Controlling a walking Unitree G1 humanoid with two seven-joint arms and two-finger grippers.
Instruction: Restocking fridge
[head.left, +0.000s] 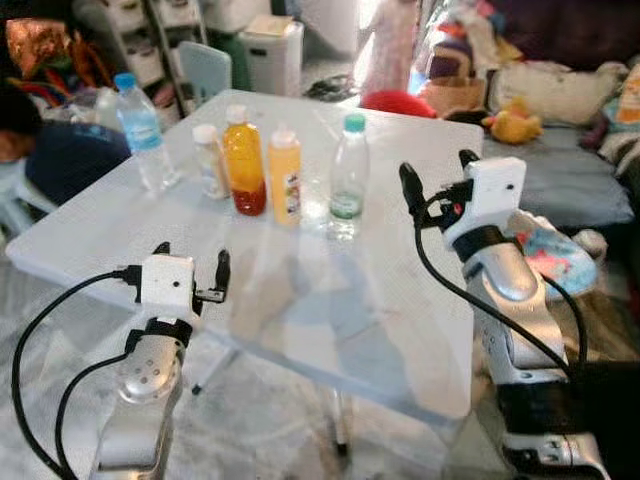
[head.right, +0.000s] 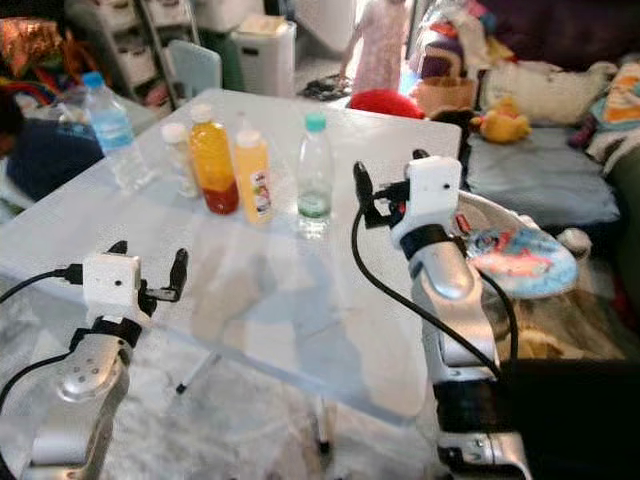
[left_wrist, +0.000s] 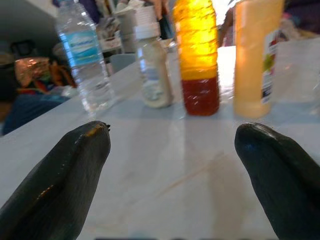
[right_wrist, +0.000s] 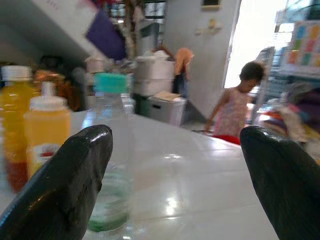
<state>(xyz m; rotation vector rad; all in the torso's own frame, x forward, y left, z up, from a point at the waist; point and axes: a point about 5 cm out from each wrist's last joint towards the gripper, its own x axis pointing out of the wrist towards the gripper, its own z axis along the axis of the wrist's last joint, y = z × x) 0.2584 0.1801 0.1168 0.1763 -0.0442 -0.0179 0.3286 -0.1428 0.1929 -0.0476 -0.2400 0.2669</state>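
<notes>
Several bottles stand on a white table (head.left: 330, 300). At the far left is a clear water bottle with a blue cap (head.left: 142, 130). In the middle stand a small pale bottle (head.left: 210, 160), an orange-and-red juice bottle (head.left: 244, 160) and an orange bottle with a label (head.left: 285, 175). A clear bottle with a green cap (head.left: 348, 175) stands to their right. My left gripper (head.left: 192, 265) is open over the table's near left edge, short of the bottles. My right gripper (head.left: 438, 175) is open above the table's right side, just right of the green-capped bottle (right_wrist: 111, 160).
A person in dark clothes (head.left: 50, 150) sits at the table's far left. A child in a pink dress (right_wrist: 235, 107) stands in the doorway beyond. A white bin (head.left: 268, 55), shelves and a chair stand behind the table. A sofa with toys and cloths (head.left: 560, 120) lies to the right.
</notes>
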